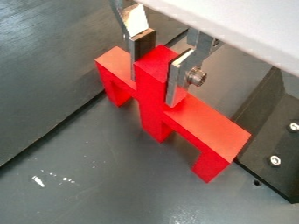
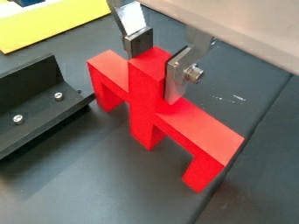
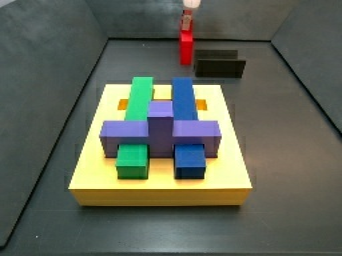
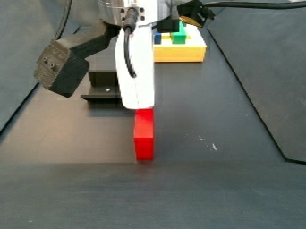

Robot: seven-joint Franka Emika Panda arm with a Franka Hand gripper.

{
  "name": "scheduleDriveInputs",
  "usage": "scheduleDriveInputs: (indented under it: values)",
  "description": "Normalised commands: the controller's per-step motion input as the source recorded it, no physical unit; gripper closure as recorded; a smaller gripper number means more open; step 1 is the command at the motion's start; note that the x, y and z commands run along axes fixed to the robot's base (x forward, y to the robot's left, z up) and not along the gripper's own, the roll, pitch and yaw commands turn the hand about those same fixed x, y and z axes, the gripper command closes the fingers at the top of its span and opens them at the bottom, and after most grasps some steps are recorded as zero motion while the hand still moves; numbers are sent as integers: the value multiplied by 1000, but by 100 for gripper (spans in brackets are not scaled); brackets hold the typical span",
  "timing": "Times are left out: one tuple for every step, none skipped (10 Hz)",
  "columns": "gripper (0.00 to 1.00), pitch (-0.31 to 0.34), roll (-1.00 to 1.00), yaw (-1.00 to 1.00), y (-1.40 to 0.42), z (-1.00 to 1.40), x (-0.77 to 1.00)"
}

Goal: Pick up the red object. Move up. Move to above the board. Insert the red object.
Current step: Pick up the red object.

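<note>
standing on the dark floor (image 1: 70, 131) on its three legs, the red object (image 1: 163, 109) is seen in both wrist views with its centre stub pointing up; the gripper (image 1: 162, 54) is lowered over that stub, and the stub is bracketed by the silver fingers (image 2: 179, 74), one plate on each side; whether the pads actually press the stub cannot be told; the fixture (image 2: 35, 101) is set just beside the red object; in a side view the red object (image 3: 187, 46) is seen edge-on at the far end, well apart from the board (image 3: 160, 180), on which green, blue and purple blocks (image 3: 160, 125) are carried.
</note>
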Motion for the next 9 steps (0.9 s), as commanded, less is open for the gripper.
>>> scheduleDriveInputs:
  values:
    - [100, 0, 0, 0, 0, 0, 0]
    - [100, 0, 0, 0, 0, 0, 0]
    - [100, 0, 0, 0, 0, 0, 0]
    - [100, 0, 0, 0, 0, 0, 0]
    - [100, 0, 0, 0, 0, 0, 0]
    - [100, 0, 0, 0, 0, 0, 0]
    - [100, 0, 0, 0, 0, 0, 0]
    - [100, 0, 0, 0, 0, 0, 0]
    - [100, 0, 0, 0, 0, 0, 0]
